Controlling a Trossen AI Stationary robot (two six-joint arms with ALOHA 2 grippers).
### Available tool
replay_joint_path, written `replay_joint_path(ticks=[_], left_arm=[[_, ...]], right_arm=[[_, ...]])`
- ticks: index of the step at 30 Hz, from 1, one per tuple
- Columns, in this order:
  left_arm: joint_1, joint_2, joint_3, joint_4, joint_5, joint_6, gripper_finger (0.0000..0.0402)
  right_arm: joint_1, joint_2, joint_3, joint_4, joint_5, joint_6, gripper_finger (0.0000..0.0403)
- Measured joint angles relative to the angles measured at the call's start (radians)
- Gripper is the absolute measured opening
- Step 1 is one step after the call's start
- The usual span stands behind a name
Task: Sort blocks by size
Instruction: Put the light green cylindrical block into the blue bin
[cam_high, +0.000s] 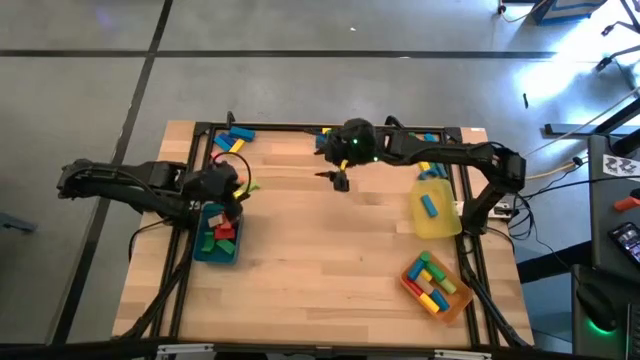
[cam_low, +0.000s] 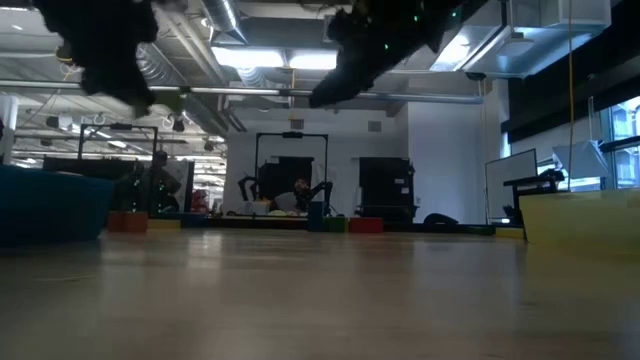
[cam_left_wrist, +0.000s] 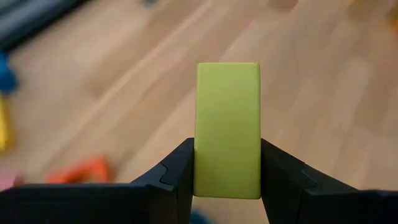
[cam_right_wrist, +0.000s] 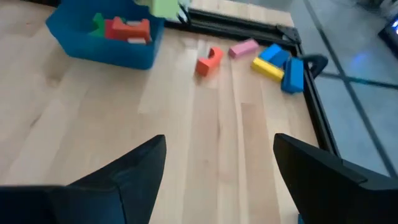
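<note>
The left tool (cam_left_wrist: 227, 180) grips a light-green block (cam_left_wrist: 227, 129) above the teal tray (cam_high: 217, 250) at the desk's left, while the right tool (cam_right_wrist: 217, 168) hangs wide apart and empty over the desk's far middle.

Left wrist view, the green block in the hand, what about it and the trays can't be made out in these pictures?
- Green block: its gripped sides are hidden by the left hand's fingers in the left wrist view, and the table behind it is blurred.
- Teal tray: in the high view the left hand covers its far end, and the blocks inside are too small to count.
- Yellow tray: in the low view its wall hides the contents.
</note>
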Motion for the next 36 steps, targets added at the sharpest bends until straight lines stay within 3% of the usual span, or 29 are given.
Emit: replay_joint_path(ticks=[4,10,15,21,28,32,36], left_arm=[[0.000,0.000,0.011,-0.178,0.074,-0.129,0.0128],[0.000,0.007,0.011,-0.396,0.300,-0.203,0.0129],[0.000,0.040,0.001,-0.400,0.436,-0.173,0.0129],[-0.005,0.105,-0.001,-0.403,0.466,-0.154,0.0129],[-0.102,0.215,-0.001,-0.402,0.474,-0.158,0.0129],[-0.155,0.255,-0.001,-0.394,0.460,-0.203,0.0129],[-0.186,0.271,-0.001,-0.363,0.464,-0.205,0.0130]], right_arm=[[-0.032,0.001,0.000,-0.007,-0.015,0.002,0.0298],[-0.027,0.001,0.000,0.004,-0.016,0.003,0.0298],[-0.028,0.001,0.000,0.001,-0.014,0.074,0.0298],[-0.027,0.001,0.000,-0.017,0.111,0.174,0.0298],[-0.027,0.001,-0.002,-0.142,0.124,0.302,0.0298],[-0.028,0.008,-0.045,-0.104,0.138,0.323,0.0298],[-0.028,0.008,-0.082,-0.057,0.251,0.326,0.0298]])
